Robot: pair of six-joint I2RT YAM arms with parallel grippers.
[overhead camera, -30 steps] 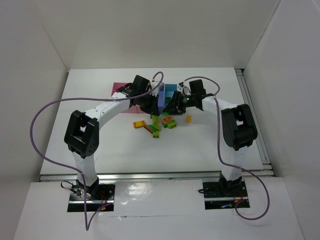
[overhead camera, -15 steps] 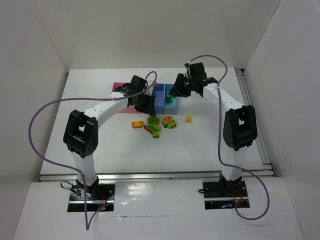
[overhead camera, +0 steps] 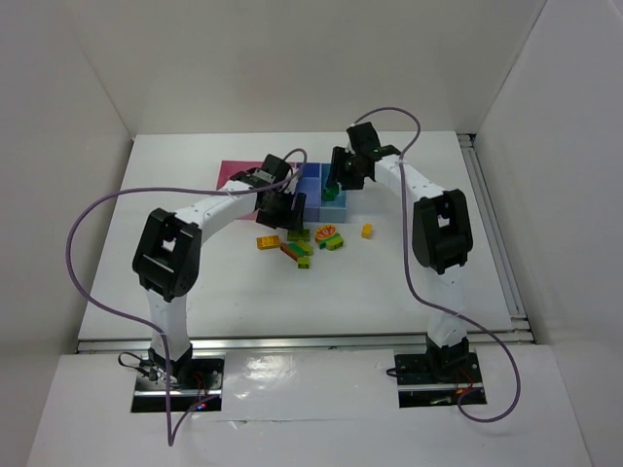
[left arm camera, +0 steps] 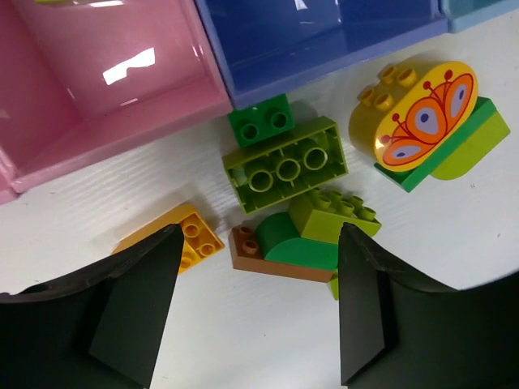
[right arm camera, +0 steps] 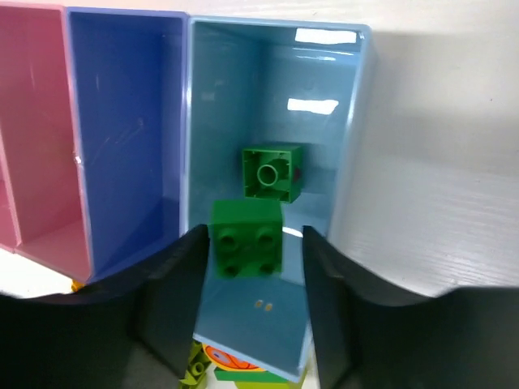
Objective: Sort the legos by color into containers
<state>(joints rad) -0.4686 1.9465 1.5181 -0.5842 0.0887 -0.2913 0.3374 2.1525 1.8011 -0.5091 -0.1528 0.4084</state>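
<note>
Overhead view: the row of joined open rectangular plastic bins (overhead camera: pixel 234 173) sits at 12 o'clock of the loose bricks on the white table (overhead camera: pixel 409 282). Pink lies toward 9 o'clock, then blue-purple, and light blue toward 3 o'clock. Your right gripper (right arm camera: pixel 255 235) hangs over the light blue plastic bin (right arm camera: pixel 219 97). Its jaws stand wider than the dark green square four-stud brick (right arm camera: pixel 243 247) between them, and a strip of bin floor shows on the brick's 3 o'clock side, so nothing is pinched. You cannot tell from the wrist view whether that brick rests on the floor. A second green square brick (right arm camera: pixel 272 173), hollow side up, lies in the same bin at 12 o'clock of the first. Your left gripper (left arm camera: pixel 261 243) is spread wide with nothing in its grasp, over the cluster just at 6 o'clock of the pink plastic bin (left arm camera: pixel 122 81) and the blue-purple plastic bin (left arm camera: pixel 324 32). Centre of the cluster: a yellow-green rectangular brick (left arm camera: pixel 284 164), hollow side up. A small dark green two-stud brick (left arm camera: pixel 261 121) touches it at 12 o'clock. At 6 o'clock a red-brown flat brick (left arm camera: pixel 272 263) carries a green curved piece and a yellow-green studded block (left arm camera: pixel 332 215). An orange-yellow rectangular brick (left arm camera: pixel 174 239) lies apart at 8 o'clock. At 2 o'clock a yellow rounded brick printed with a butterfly (left arm camera: pixel 418 113) sits on a green base. Overhead, a small orange-yellow lone brick (overhead camera: pixel 367 231) lies at 3 o'clock of the cluster, well apart.
</note>
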